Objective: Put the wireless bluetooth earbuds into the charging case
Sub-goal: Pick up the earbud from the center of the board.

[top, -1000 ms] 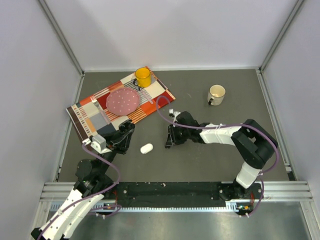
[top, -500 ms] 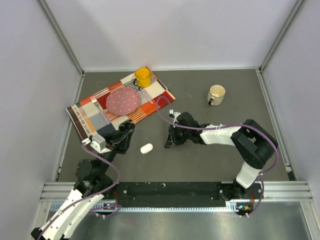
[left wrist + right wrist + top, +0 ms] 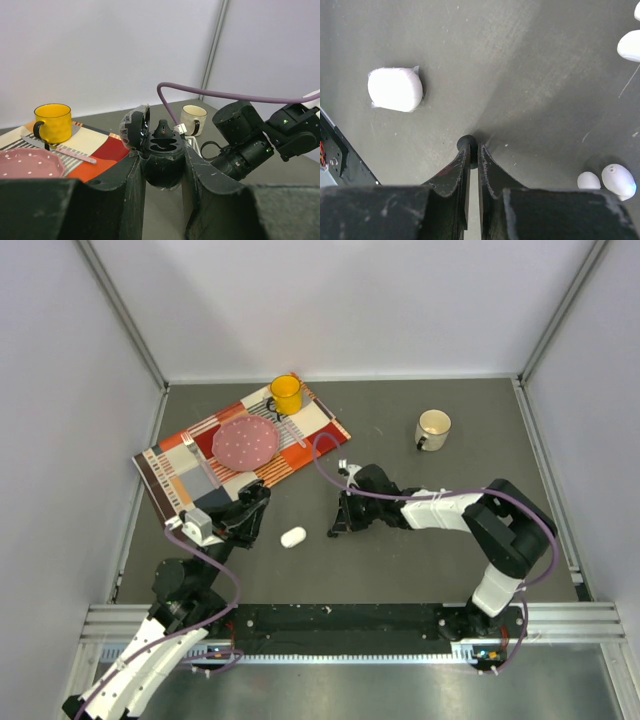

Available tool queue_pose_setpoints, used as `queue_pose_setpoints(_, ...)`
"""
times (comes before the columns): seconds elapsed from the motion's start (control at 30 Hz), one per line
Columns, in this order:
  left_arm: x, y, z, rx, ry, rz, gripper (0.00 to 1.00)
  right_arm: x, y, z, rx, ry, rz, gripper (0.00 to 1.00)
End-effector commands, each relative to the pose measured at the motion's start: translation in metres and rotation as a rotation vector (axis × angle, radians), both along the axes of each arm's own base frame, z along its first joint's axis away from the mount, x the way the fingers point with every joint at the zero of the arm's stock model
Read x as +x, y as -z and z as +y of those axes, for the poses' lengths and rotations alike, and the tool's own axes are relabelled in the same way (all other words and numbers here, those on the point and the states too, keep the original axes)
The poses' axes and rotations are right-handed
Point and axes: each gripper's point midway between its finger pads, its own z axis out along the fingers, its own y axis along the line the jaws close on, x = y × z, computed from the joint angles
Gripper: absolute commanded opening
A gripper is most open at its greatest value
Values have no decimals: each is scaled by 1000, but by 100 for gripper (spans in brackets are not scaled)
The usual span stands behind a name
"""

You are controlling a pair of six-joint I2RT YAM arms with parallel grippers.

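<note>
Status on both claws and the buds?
Left claw shut on open black oval charging case. Right claw shut on small black earbud. White oval case lies between claws.

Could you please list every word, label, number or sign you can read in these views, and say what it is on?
None: no text can be read in any view.
The black case, white case, black bud, white buds, yellow mug and cream mug look plain; no lettering shows.
</note>
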Motion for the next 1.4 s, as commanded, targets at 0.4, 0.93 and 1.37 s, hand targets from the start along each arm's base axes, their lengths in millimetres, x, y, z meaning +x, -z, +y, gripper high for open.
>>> queue_pose_setpoints(0.4, -7, -16, 7, -71, -2, -57, 0, -14, -12, 10, 33, -71, -58, 11)
queue_pose_setpoints(0.93, -5, -8, 3, -40, -3, -93, 0, 4, -85, 13, 109, 50, -138, 0)
queue_pose_setpoints(1.37, 6, 2, -1, 57, -51, -171, 0, 29, -236, -9, 116, 511, -372, 0)
